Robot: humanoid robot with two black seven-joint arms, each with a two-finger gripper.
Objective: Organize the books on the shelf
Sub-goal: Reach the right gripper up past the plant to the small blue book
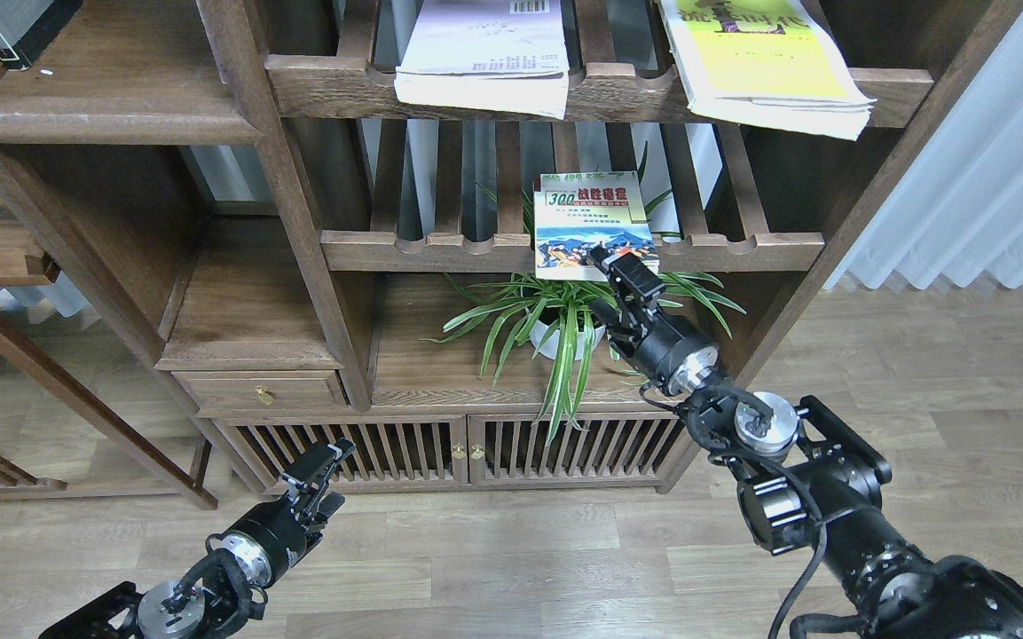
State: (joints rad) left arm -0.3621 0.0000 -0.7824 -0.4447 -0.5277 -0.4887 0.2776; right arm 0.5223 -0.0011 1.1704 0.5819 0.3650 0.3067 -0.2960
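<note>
Head view is showing the right claw (615, 264) reaching up to the red-title book (594, 226), which is lying on the middle slatted rack (440, 251) with its lower edge hanging a little over the scalloped front rail. The claw's fingers are open at the lower right corner of this book, probably because the overhanging edge is the only part a finger can get under. Just below the book a potted plant (564, 319) is standing, so the arm is coming in from the right of the book, above the leaves. Above the book, on the upper slatted rack (334, 84), the pale book (484, 53) and the yellow-green book (764, 62) are also lying flat and sticking out over the rail. Up and to the left of the book, the solid shelf (112, 120) is waiting; I judge the books are meant to go there. The left claw (323, 469) is hanging low, far below the book, fingers wide apart and holding nothing
</note>
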